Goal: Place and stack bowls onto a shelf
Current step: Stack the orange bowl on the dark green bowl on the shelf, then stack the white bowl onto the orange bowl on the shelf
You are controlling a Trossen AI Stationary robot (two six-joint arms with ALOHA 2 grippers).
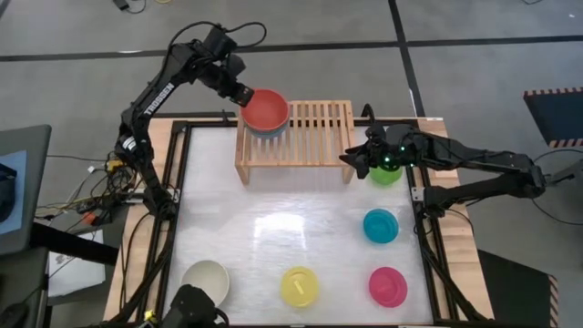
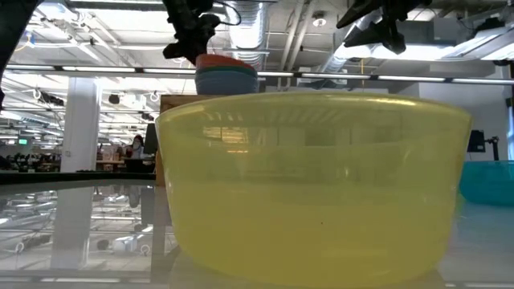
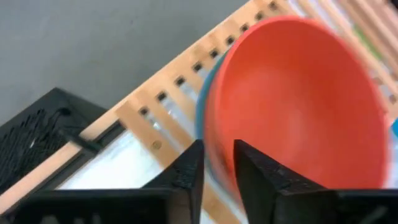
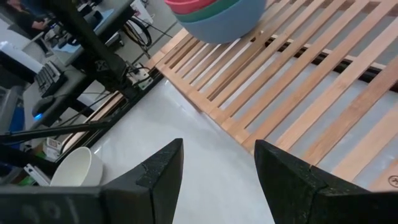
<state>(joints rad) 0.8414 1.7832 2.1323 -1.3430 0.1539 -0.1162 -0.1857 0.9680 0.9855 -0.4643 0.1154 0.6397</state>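
The red bowl [image 1: 266, 109] sits nested in a dark teal and a slate blue bowl [image 4: 217, 18] on the left end of the light-wood shelf [image 1: 314, 137]. My left gripper [image 1: 240, 92] is at the red bowl's far-left rim, opening to let go of it. My right gripper [image 1: 353, 157] hovers open by the shelf's right end, next to the lime green bowl [image 1: 386, 173] on the table. In the right wrist view its fingers stand wide apart [image 4: 217, 168] over the shelf's slats. The low view shows the stack [image 2: 226, 74] on the shelf behind the yellow bowl [image 2: 313, 185]. My left gripper is letting go of the red bowl's rim [image 3: 214, 146] on its far-left side, one finger [image 3: 252, 171] inside the bowl and the other finger [image 3: 186, 177] outside. The fingers come from above and from the table's far left, slanting down. The bowl sits upright in the stack on the shelf.
On the table stand the cyan bowl [image 1: 380, 225], the magenta bowl [image 1: 387, 285], the yellow bowl [image 1: 300, 285] and the cream white bowl [image 1: 206, 278]. The shelf's middle and right slats [image 4: 298, 81] are bare. A black frame [image 1: 182, 182] edges the table.
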